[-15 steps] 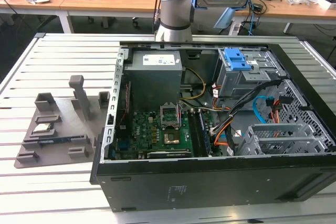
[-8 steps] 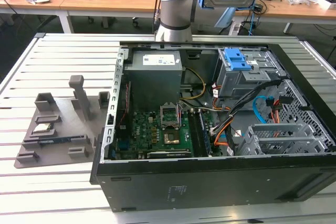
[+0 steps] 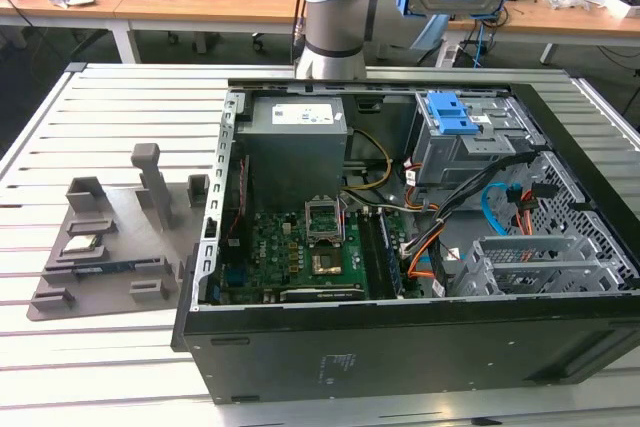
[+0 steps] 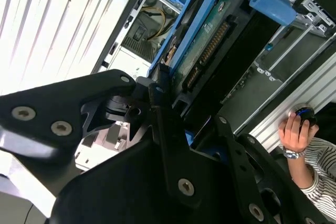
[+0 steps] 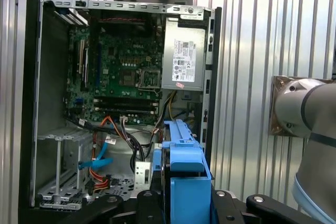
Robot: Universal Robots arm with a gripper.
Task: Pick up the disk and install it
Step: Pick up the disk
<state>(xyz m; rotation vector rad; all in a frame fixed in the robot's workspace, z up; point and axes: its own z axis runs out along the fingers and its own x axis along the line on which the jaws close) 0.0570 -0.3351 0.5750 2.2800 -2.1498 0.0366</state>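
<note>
- Your gripper (image 4: 157, 90) is clamped on the disk (image 4: 207, 45), with a black finger on either side of its blue bracket.
- The second wrist view gives you the disk's green circuit board and connector edge. The exterior view gives you its labelled face instead.
- You've got it held high, well clear of the open computer case (image 5: 50, 77) below.
- The first wrist view looks down on the motherboard (image 5: 113, 72) and power supply (image 5: 182, 64).
- Farthest off, in the second wrist view, a person's hand (image 4: 295, 129) rests on a mouse.
</note>
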